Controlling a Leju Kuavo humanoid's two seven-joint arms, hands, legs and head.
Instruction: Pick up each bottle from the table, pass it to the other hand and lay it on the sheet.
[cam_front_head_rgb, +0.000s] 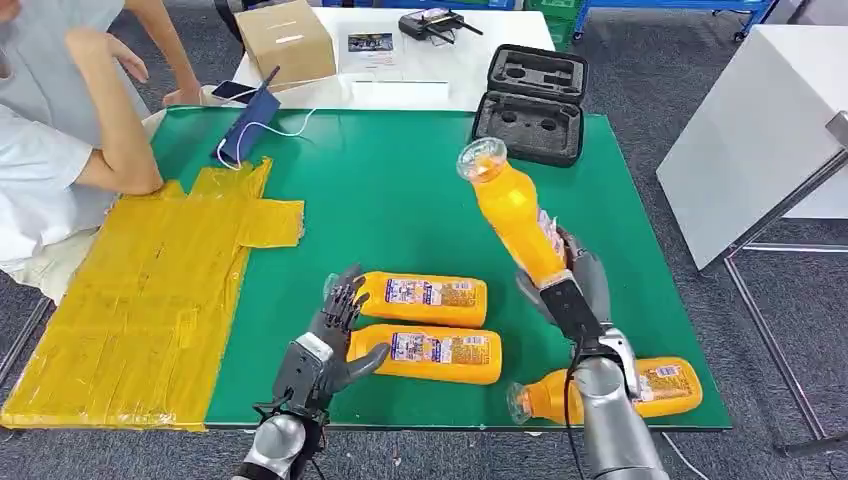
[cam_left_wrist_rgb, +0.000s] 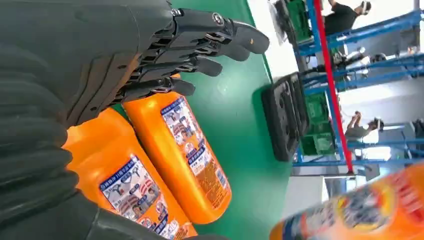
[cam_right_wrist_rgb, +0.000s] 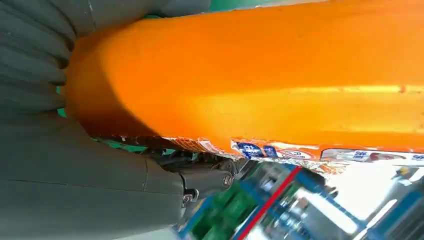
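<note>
Two silver metallic forearms, cylindrical, with black cable running along each. Left robot hand (cam_front_head_rgb: 335, 335): grey palm cover, thick grey thumb, darker segmented fingers (cam_left_wrist_rgb: 210, 45) with small screws at pivots. Right robot hand (cam_front_head_rgb: 572, 290): same grey shell, ribbed cover at wrist.

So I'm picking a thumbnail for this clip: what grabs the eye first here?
The orange bottle held up off the green mat by the right robot hand, cap tilted away. Next, the yellow sheet at the mat's left edge, and two more bottles lying by the open left robot hand.
</note>
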